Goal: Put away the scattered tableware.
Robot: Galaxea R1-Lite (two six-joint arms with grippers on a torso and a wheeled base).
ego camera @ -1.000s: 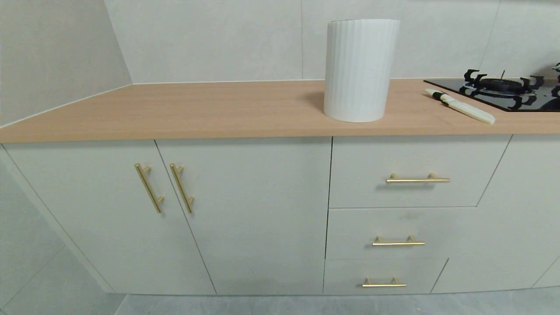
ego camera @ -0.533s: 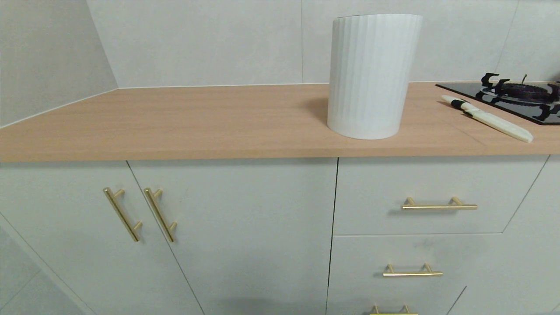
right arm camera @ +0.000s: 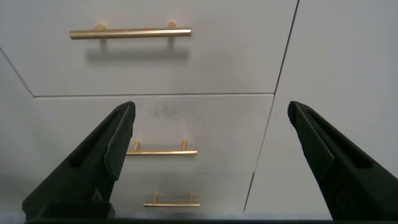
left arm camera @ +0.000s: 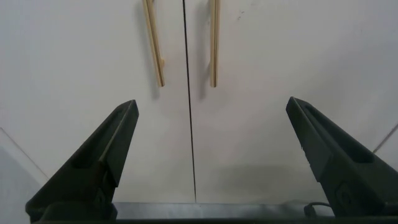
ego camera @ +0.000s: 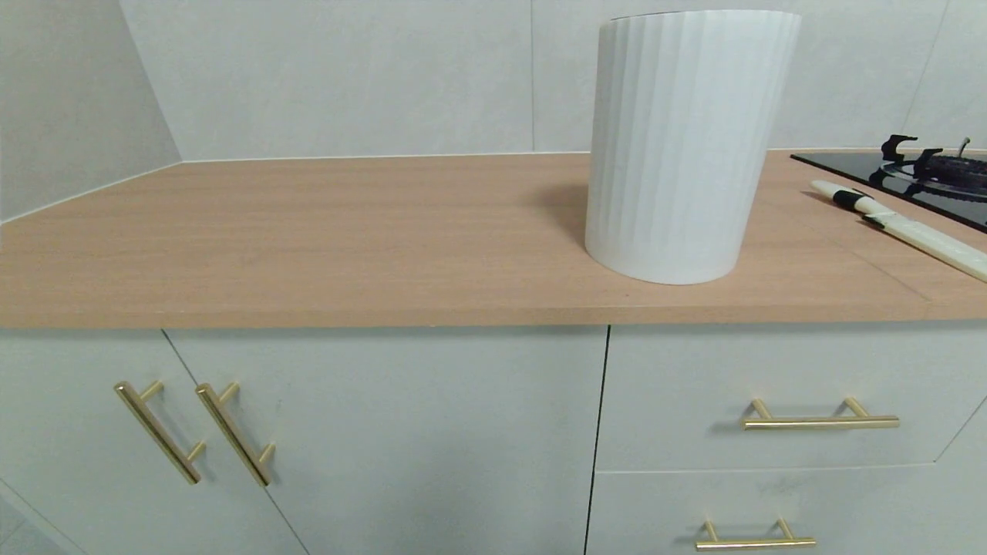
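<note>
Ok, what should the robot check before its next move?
1. left gripper open and empty: ok.
2. right gripper open and empty: ok.
3. knife lying free on the counter: ok.
4. holder upright on the counter: ok.
5. room inside the holder: cannot tell.
6. knife close enough to reach: cannot tell.

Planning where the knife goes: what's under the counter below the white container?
Below the white container, under the counter, sit a closed top drawer and a second drawer beneath it. Their contents are hidden behind the shut fronts.
</note>
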